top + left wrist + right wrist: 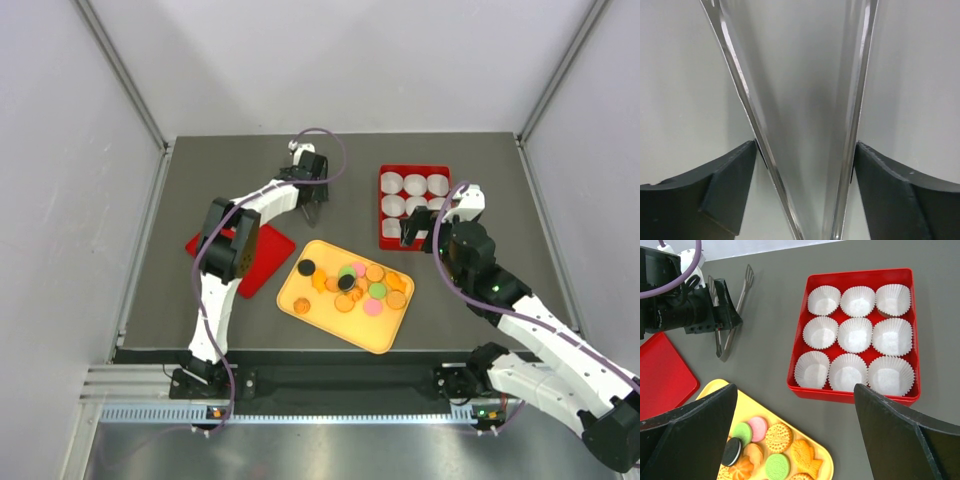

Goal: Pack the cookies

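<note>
Closing on the tongs (747,110) is the step in hand, judging by the layout. Your left end effector (806,147) stands wide open astride both tong arms, with the pads just beside the metal and no squeeze visible. Close evenly so the arms flex together without twisting, then lift straight off the worktop (200,180). Your right end effector (795,390) hangs fully open and empty near the red box (860,274). The cookies (355,285) lie on the yellow tray (375,335), well apart from the tongs.
</note>
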`<act>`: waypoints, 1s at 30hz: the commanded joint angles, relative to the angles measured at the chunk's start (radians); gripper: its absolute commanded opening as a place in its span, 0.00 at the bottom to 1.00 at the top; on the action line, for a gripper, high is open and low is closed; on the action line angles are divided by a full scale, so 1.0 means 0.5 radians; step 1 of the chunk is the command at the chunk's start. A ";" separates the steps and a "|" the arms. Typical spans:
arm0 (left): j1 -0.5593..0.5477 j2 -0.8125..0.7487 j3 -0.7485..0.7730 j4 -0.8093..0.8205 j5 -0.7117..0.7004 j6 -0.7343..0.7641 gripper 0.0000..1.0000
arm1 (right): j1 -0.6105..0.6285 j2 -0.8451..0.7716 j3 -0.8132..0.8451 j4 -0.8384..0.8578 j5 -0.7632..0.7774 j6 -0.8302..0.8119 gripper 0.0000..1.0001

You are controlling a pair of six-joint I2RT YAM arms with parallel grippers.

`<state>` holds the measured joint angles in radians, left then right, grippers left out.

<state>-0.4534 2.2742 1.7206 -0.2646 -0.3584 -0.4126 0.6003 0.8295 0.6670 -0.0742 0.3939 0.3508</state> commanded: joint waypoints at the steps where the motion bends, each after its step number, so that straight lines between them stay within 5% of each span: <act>1: -0.001 0.032 0.056 -0.017 0.008 -0.003 0.80 | 0.024 -0.005 -0.012 0.096 -0.021 0.007 1.00; 10: -0.004 -0.044 0.087 -0.091 -0.026 0.046 0.61 | 0.024 -0.002 -0.012 0.090 -0.024 0.004 1.00; 30: -0.032 -0.468 0.056 -0.333 -0.170 0.141 0.57 | 0.027 0.004 -0.006 0.093 -0.030 0.010 1.00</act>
<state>-0.4603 2.1227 1.7390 -0.4232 -0.4141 -0.3622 0.6003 0.8333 0.6670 -0.0734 0.3901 0.3511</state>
